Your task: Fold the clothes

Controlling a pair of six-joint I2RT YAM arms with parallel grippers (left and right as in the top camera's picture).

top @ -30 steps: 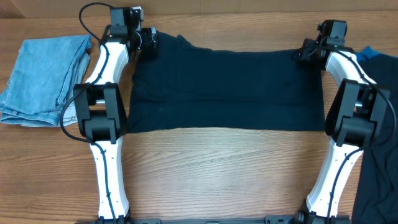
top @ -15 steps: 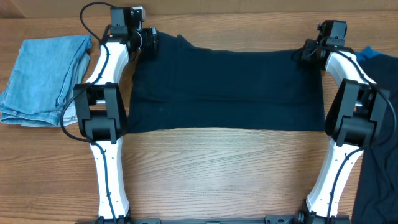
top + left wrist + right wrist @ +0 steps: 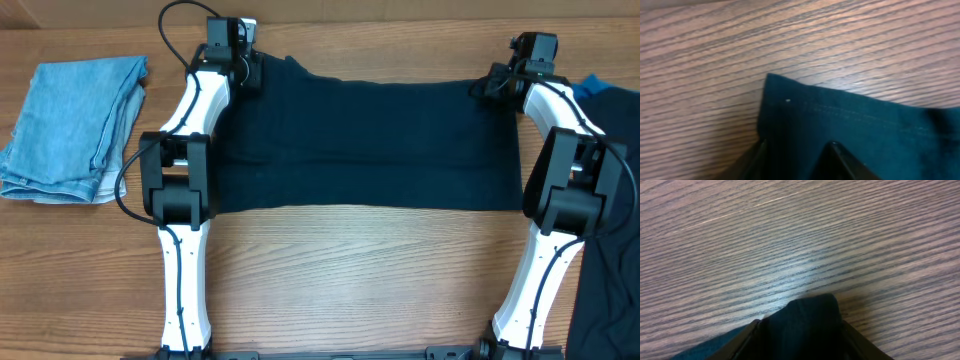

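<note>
**Both pincers at the shirt's far corners, ready for the first fold**

The dark shirt [image 3: 370, 140] lies spread flat across the far half of the table [image 3: 350, 270], stretched wide between my two arms, its near edge running roughly straight across the middle of the table. I judge it has been laid out this way so that the far edge can be brought toward me in one even fold.

The left pincer [image 3: 243, 72] sits at the shirt's far left corner. In the left wrist view its fingers [image 3: 756, 157] straddle that corner, with the hem stitching and the corner tip poking out past them onto bare wood. The cloth there looks flat, and I cannot tell whether the jaws have it pinched or merely stand either side of it.

The right pincer [image 3: 497, 85] is at the far right corner. In its wrist view a rounded nub of dark cloth fills the space between the fingers [image 3: 747, 336], bunched up off the wood, so I read that side as still closing on the shirt.

Taking both far corners together makes sense: the fabric is thin and wide, and lifting only one side would drag it askew.

The folded denim [image 3: 70, 125] rests by the left edge of the table, well apart from the shirt, and a second dark cloth [image 3: 605, 290] hangs at the right edge behind my right arm. Neither is in the way.
</note>
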